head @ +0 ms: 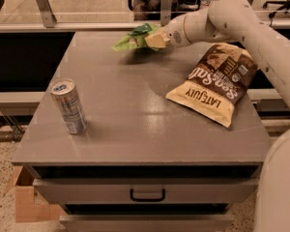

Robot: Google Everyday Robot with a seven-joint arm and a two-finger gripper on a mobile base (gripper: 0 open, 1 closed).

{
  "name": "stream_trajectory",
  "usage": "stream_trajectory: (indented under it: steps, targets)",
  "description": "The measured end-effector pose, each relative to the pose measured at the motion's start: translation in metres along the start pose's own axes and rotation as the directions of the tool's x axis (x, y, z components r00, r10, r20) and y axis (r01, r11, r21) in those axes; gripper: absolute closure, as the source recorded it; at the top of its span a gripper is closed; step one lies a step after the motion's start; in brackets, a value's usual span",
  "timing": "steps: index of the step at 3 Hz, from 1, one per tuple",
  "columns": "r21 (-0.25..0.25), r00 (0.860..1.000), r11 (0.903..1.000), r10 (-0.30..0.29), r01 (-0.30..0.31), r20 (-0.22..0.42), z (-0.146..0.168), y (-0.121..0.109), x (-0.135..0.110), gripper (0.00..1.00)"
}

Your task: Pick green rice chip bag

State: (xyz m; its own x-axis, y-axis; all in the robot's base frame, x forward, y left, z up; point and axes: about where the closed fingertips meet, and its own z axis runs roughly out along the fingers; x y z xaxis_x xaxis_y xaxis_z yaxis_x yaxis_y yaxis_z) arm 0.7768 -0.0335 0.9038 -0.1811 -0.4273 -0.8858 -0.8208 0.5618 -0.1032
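claw (153, 39) over table (135, 134) back edge gripping rice chip bag (130, 40), can (68, 106) front left, larger chip bag (213, 82) right

green rice chip bag (129, 40) was light green with darker green patches. cream gripper (153, 39) gripped it above the grey table's (135, 129) far edge. larger bag (213, 83) was brown and cream, with dark lettering. can (67, 105) was silver, blue-marked.

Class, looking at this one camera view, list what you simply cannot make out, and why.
- Green rice chip bag: print unreadable, crumpled and blurred in the tool at the table's far edge.
- Can: label too small to read.
- Cardboard box: mostly hidden behind the table.
- Robot arm: cut off by the right edge.
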Motion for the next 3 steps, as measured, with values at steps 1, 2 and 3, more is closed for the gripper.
stream_trajectory:
  steps: [1,2,3]
  targets:
    - [-0.073,0.995,0.9945,-0.070,0.075,0.073,-0.041,0.016,-0.027,1.00]
    - [-0.183,0.983,0.9700,-0.140,0.161,0.122,-0.073,0.036,-0.033,1.00]
    - [-0.231,0.980,0.9551,-0.160,0.185,0.122,-0.078,0.048,-0.031,1.00]
